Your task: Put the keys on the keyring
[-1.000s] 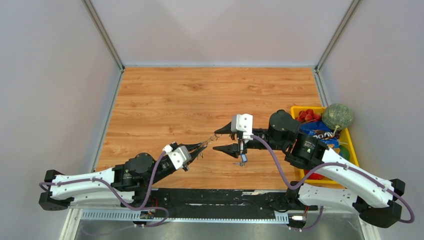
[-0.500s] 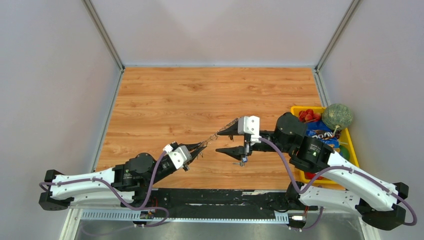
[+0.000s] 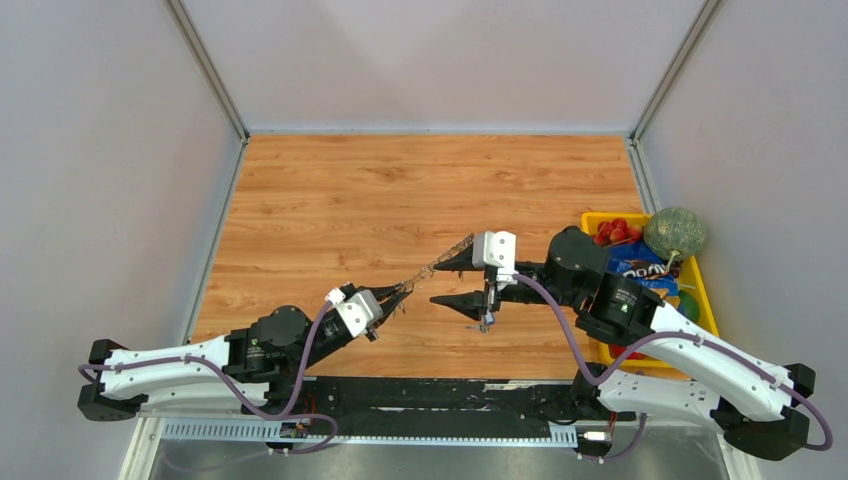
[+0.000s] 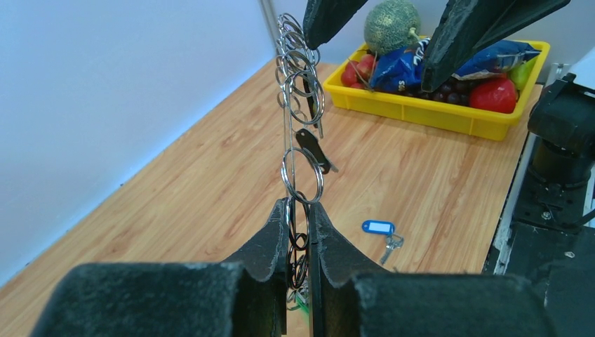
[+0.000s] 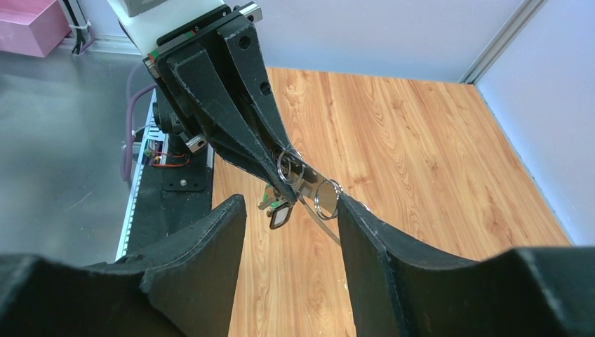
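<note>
**Item: keyring** (image 3: pixel 436 265). It is held in the air over the near-middle of the worktop (image 3: pixel 400 190), stretched from the left gripper (image 3: pixel 401 294) toward the right gripper (image 3: pixel 434 283).
- Left jaws: clenched on the keyring's near end.
- Right jaws: released and partly open, with one finger lying against the keyring's far end and nothing clamped.

**Item: keys.**
- The green-tagged key (image 5: pixel 279 216) hangs just under the left jaws.
- The dark-headed key (image 4: pixel 313 151) hangs partway along the keyring. You may judge both of these as already threaded.
- The blue-tagged key (image 4: pixel 379 227) lies flat on the worktop toward its near edge, beneath the right gripper and apart from the keyring.

**Step in hand, as judged:** the keyring is steadied between your two arms, and the blue-tagged key is not yet collected.

**Next move:** close your right jaws on the keyring to take it over from the left gripper. Then open the left grip to let go of it while the right grip holds firm.
</note>
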Controlling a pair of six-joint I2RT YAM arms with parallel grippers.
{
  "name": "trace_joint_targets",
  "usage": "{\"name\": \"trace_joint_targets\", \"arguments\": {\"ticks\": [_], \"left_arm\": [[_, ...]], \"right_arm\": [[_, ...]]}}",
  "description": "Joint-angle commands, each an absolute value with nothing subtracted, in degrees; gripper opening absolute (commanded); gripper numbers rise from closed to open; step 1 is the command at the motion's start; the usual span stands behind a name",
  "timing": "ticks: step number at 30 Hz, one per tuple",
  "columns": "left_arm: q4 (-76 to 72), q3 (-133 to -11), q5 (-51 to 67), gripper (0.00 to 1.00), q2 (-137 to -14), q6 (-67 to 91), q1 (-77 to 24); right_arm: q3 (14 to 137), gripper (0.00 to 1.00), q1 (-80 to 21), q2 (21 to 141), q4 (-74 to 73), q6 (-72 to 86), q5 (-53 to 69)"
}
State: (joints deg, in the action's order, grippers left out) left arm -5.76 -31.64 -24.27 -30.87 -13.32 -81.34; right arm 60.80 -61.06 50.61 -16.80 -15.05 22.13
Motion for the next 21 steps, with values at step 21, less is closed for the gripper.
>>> {"name": "trace_joint_targets", "arguments": {"ticks": [21], "left_arm": [[-11.1,-33.4,-21.4,0.00,-28.4,-12.9,-81.5]], "right_arm": [[60.7,0.56,-61.4,52.6,-13.4,-14.1,18.8]]}}
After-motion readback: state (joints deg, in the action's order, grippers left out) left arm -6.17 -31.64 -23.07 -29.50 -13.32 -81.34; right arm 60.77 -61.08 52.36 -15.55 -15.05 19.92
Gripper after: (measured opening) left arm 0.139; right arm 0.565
